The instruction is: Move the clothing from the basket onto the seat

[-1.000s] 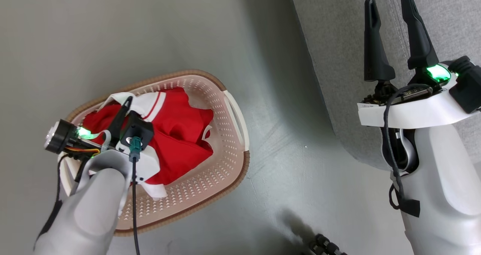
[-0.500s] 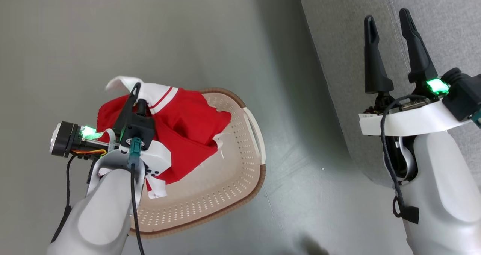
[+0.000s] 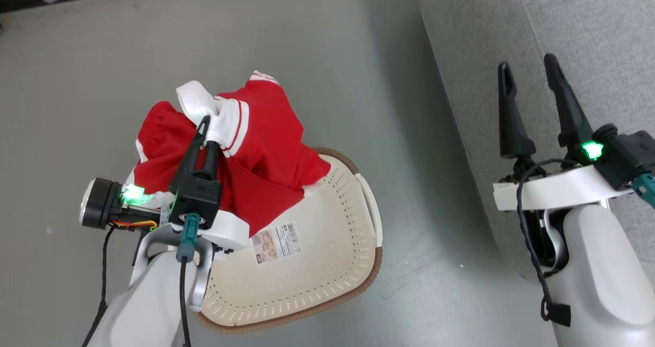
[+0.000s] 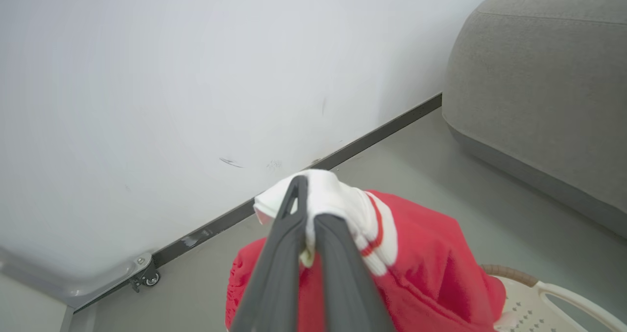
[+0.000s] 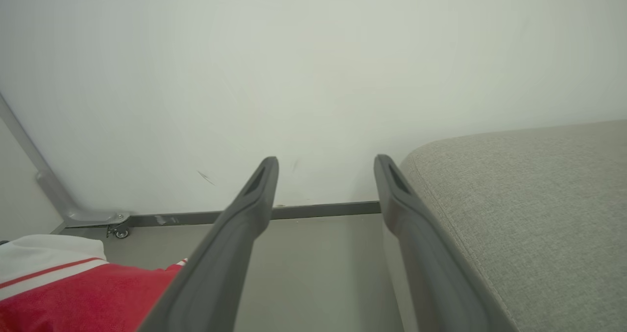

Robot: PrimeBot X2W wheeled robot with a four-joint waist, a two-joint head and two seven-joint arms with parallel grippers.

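Clothing, a red garment (image 3: 261,152) with white striped trim, is hanging from the left hand (image 3: 205,132), whose two dark fingers are pinching together on a fold of the white trim. The pinch is sitting there probably because the doubled edge is offering a firmer bite than the loose red cloth. In the head view this hand is working at 9 o'clock and the garment is draping from it toward 3 o'clock, its lower edge overlapping the far rim of the basket (image 3: 376,265); whether the hem is touching that rim cannot be told. The basket is resting on the grey floor (image 3: 102,55) at 6 o'clock. Its exposed bottom is showing a printed label (image 3: 276,242) and no further clothing, though the portion beneath the garment and forearm is hidden. The seat (image 3: 563,29) is occupying 2 o'clock, well apart from the garment, so the task appears to be at the carry stage, with placing not yet done. The right hand (image 3: 527,63) is holding its fingers wide apart and gripping nothing, hovering at 3 o'clock over the seat's edge, likely parked out of the load path. The next motion is calling for enough height to carry the trailing hem over the basket rim and the seat's rounded edge; a snagged hem could tip the basket.
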